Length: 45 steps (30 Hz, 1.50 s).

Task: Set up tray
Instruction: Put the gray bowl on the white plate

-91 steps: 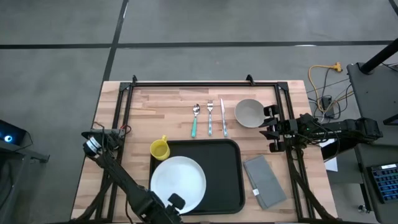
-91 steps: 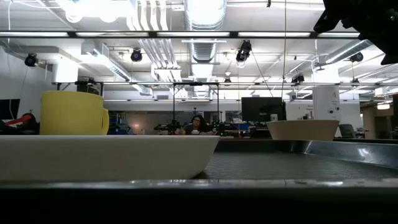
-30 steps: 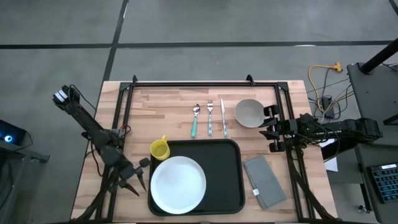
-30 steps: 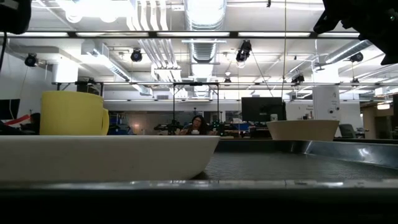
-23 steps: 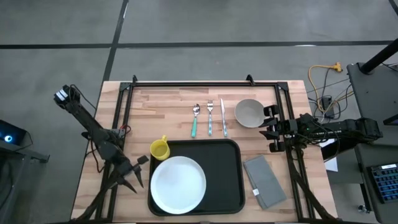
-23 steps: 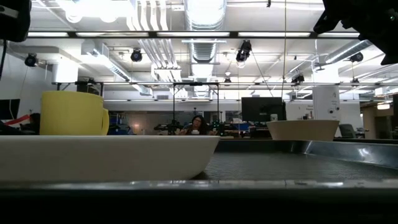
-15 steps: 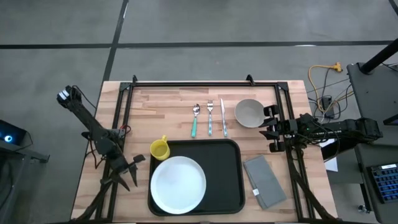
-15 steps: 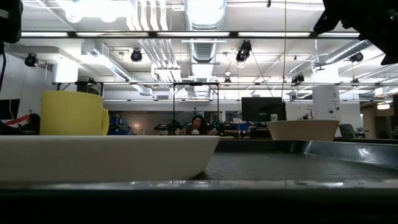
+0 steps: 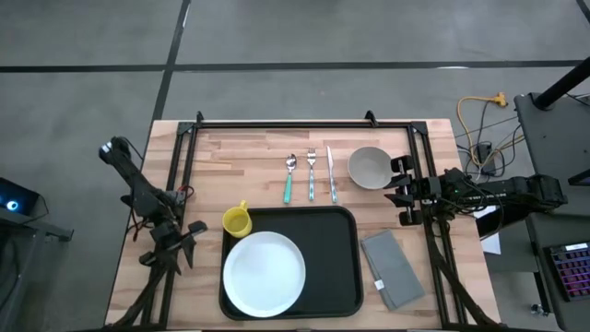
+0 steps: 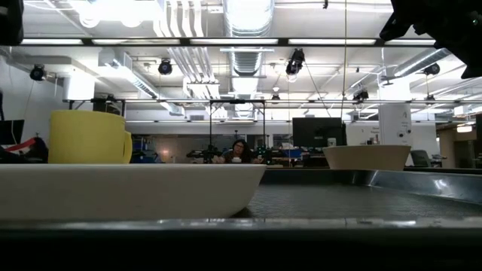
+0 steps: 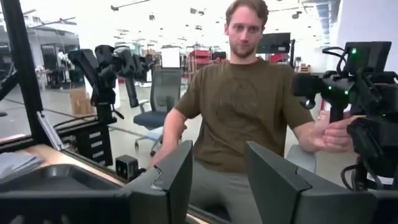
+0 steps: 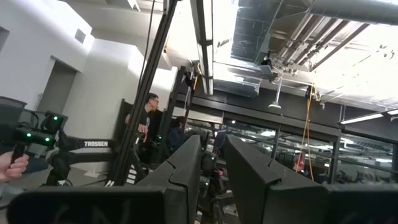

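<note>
The black tray (image 9: 327, 263) lies on the wooden table's near middle, and a white plate (image 9: 265, 272) sits on its left half. A yellow cup (image 9: 237, 221) stands on the tray at its far left corner. Beyond the tray lie a teal-handled spoon (image 9: 289, 180), a fork (image 9: 311, 175) and a knife (image 9: 330, 175), with a grey bowl (image 9: 370, 167) to their right. My left gripper (image 9: 184, 243) hovers open left of the plate, holding nothing. Just right of the bowl, my right gripper (image 9: 398, 184) waits slightly open and tilted upward, also holding nothing.
A folded grey napkin (image 9: 393, 269) lies on the table right of the tray. A black metal frame (image 9: 277, 124) runs round the table's edges. A person in an olive shirt (image 11: 245, 106) sits beyond the table's near side.
My left arm has drawn back from the plate's near left side toward the table's left and far edges, its gripper staying open. Plate, cup and tray have stayed in place.
</note>
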Tool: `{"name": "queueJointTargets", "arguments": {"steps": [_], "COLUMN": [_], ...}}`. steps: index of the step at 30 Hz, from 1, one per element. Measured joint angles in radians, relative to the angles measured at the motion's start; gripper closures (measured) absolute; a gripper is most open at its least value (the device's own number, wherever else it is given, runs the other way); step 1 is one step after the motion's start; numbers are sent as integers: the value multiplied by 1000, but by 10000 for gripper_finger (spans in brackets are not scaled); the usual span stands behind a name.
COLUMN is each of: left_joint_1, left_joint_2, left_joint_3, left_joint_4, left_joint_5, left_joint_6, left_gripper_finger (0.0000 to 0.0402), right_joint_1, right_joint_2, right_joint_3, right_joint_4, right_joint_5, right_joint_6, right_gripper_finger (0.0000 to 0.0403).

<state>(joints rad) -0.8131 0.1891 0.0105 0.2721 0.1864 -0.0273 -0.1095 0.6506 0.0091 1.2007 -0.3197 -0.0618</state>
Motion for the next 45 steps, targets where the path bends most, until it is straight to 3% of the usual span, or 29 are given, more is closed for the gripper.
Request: {"name": "queueJointTargets", "arguments": {"steps": [8,45], "left_joint_1": [0,0], "left_joint_2": [-136,-60], "left_joint_3": [0,2], "left_joint_4": [-228,-237], "left_joint_5": [-1,-9], "left_joint_6": [16,-1], "left_gripper_finger": [269,269], "right_joint_1": [0,0], "right_joint_2": [0,0], "right_joint_3": [0,0], "right_joint_4": [0,-1], "right_joint_5": [0,0], "right_joint_6": [0,1], "right_gripper_finger": [335,335]}}
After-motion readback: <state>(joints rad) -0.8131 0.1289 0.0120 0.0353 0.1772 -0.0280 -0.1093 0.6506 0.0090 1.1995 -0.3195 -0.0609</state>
